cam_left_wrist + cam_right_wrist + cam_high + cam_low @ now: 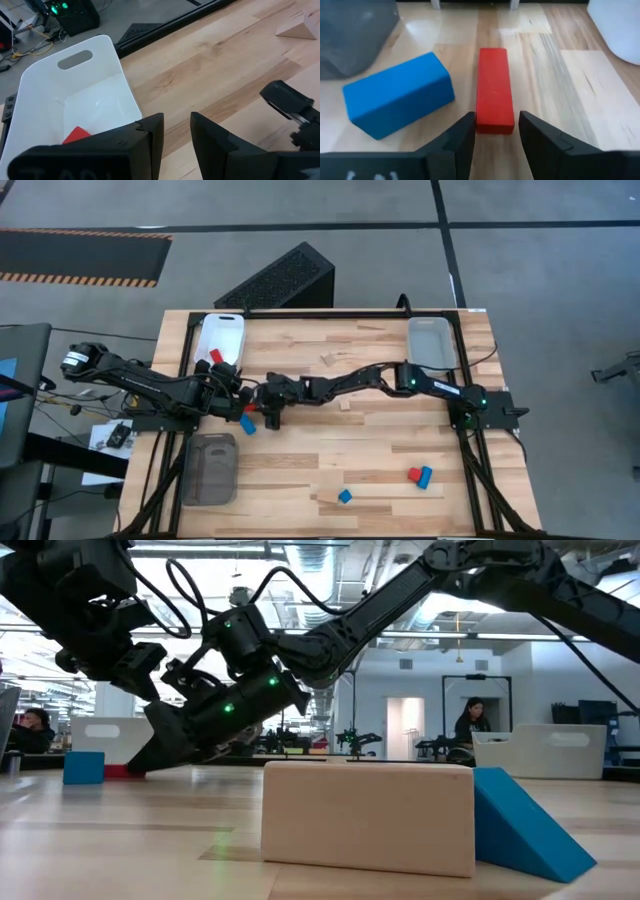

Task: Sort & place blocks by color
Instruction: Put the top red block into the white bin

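Observation:
A long red block (495, 90) lies flat on the table beside a blue block (400, 100), left of the table's middle. My right gripper (496, 122) reaches across from the right at a shallow slant. It is open, with a finger on either side of the red block's near end. My left gripper (177, 130) hovers by the white tray (75, 100), slightly open and holding nothing. A red block (76, 135) lies inside that tray. Other blocks lie apart: three wooden ones (328, 359) (344, 405), a red (413, 474) and blue (425, 477) pair, and a blue one (345, 496). My right gripper has its fingers (465, 132) slanting down toward the table and along the red block, flanking its near end (495, 125). A thin gap shows on one side. Whether the other finger touches the block I cannot tell. The block lies flat on the table.
A grey tray (210, 468) sits at the near left and a clear tray (432, 342) at the far right. In the low view a wooden block (368, 815) and a blue wedge (525, 825) stand close to the camera. People sit in the room behind.

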